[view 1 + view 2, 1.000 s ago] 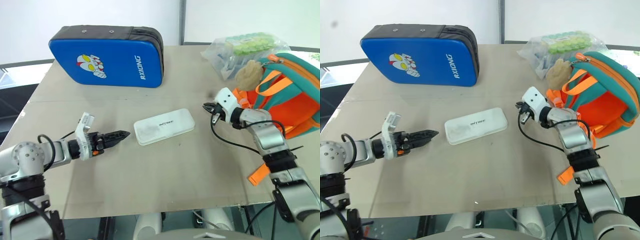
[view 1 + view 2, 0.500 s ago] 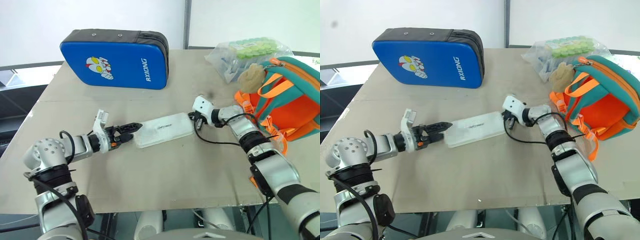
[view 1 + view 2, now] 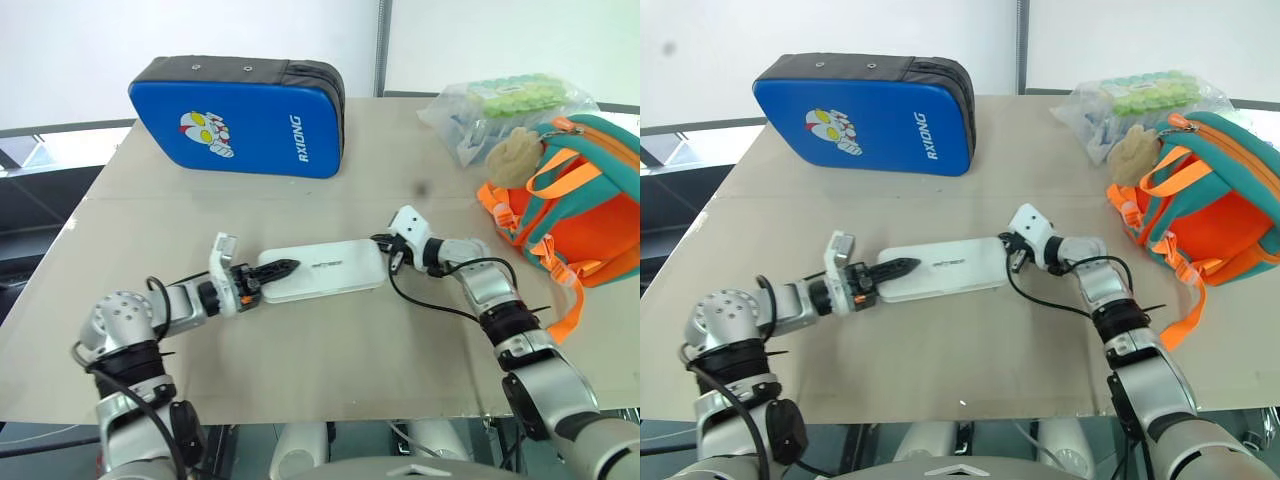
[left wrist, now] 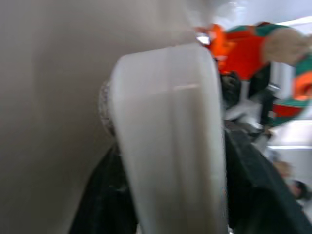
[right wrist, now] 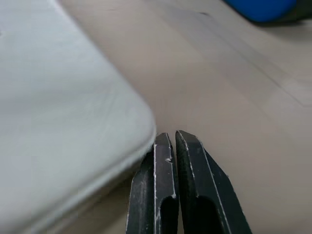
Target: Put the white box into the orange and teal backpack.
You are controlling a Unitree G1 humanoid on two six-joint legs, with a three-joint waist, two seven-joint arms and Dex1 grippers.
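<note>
Since the earlier frame both arms have closed in on the white box (image 3: 322, 272), which then lay untouched between them: the left gripper (image 3: 277, 269) has come from just to its left right onto its left end, and the right gripper (image 3: 389, 258) has dropped from beside the backpack to the box's right end. The left jaws are now around the left end of the box, one black finger lying over its top, and the left wrist view shows the box's white edge running between the two fingers. The right jaws are pressed together, their tips against the box's rounded corner. The box lies flat near the middle of the worktop (image 3: 330, 380). The orange and teal backpack (image 3: 585, 200) sits at the right edge, well apart from the box. A blue pad (image 3: 240, 117) stands at the far left.
</note>
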